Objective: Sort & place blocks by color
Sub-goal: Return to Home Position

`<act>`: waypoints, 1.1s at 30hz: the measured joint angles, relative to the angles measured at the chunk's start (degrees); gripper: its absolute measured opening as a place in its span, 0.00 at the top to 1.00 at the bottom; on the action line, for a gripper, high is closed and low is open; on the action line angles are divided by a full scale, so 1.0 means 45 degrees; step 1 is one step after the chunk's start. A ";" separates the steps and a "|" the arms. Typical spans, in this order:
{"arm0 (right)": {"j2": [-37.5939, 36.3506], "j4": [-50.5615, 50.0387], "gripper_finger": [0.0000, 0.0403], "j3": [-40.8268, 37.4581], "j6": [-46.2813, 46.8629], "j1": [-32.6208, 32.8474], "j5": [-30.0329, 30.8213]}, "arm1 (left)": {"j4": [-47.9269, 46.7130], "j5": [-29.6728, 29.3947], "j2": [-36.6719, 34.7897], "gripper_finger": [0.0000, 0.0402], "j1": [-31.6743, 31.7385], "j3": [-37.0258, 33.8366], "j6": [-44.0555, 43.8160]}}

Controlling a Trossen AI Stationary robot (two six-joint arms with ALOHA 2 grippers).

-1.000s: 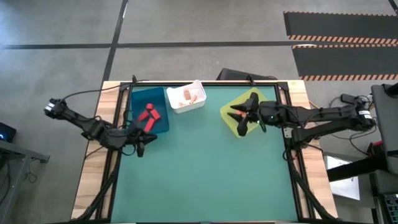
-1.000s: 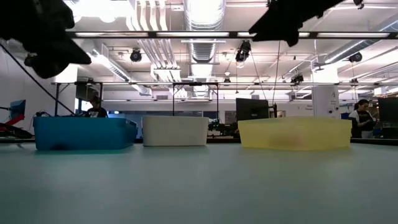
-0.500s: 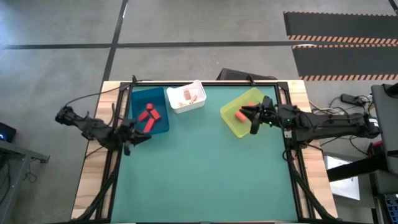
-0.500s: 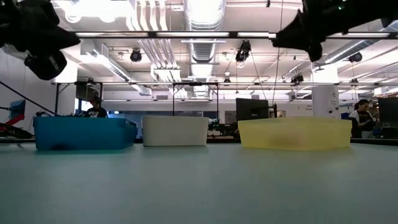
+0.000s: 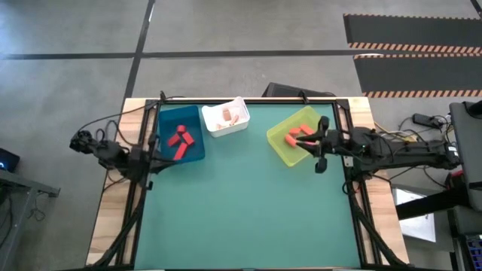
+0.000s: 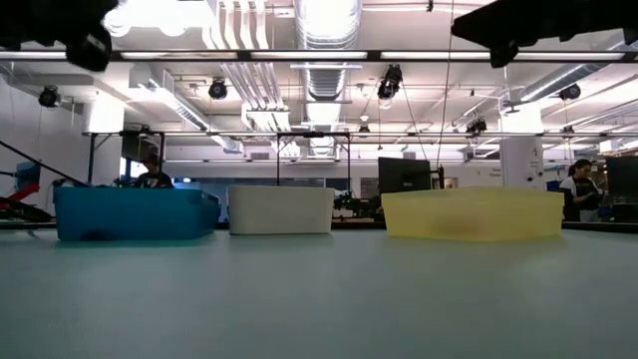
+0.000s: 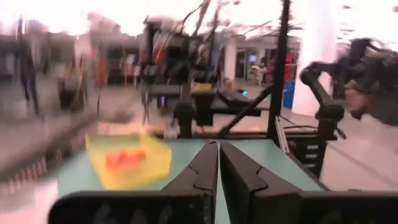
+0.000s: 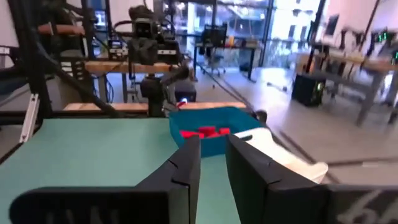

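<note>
I am seeing red blocks (image 5: 179, 140) lying in the blue bin (image 5: 197, 154) left of the white bin (image 5: 226, 132), tan blocks (image 5: 228, 115) inside it, and orange blocks (image 5: 297, 135) in the yellow bin (image 5: 277, 144) to its right. They are looking light, hard and easy to pinch across flat faces. The left gripper (image 7: 219, 144) is hanging clenched and empty, the right gripper (image 8: 213, 140) slightly parted.
</note>
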 joint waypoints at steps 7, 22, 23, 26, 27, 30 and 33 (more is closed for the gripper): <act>-0.1304 0.1511 0.82 -0.1511 -0.0483 -0.0229 -0.0032 | 0.0492 0.0026 -0.0002 1.00 0.0008 0.0022 0.3374; -0.4715 0.4258 0.84 -0.5521 0.0176 -0.0234 -0.0162 | 0.1117 0.0281 0.0000 1.00 0.0010 -0.1990 0.0852; -0.4921 0.4016 0.84 -0.5521 0.0159 -0.0235 -0.0160 | 0.1361 0.0475 0.0000 1.00 0.0010 -0.2277 0.0390; -0.5455 0.3807 0.83 -0.5526 -0.0248 -0.0231 -0.0183 | 0.2618 0.1039 0.0000 1.00 0.0010 -0.3117 -0.0594; -0.5628 0.3789 0.83 -0.5526 -0.0443 -0.0231 -0.0170 | 0.2583 0.1193 0.0044 1.00 0.0010 -0.3101 -0.0853; -0.6188 0.3780 0.82 -0.5529 -0.1284 -0.0231 -0.0182 | 0.2615 0.1850 0.0257 1.00 0.0010 -0.3111 -0.1018; -0.6434 0.3581 0.80 -0.5536 -0.2389 -0.0231 -0.0224 | 0.2453 0.2603 0.0228 1.00 0.0006 -0.3111 -0.1331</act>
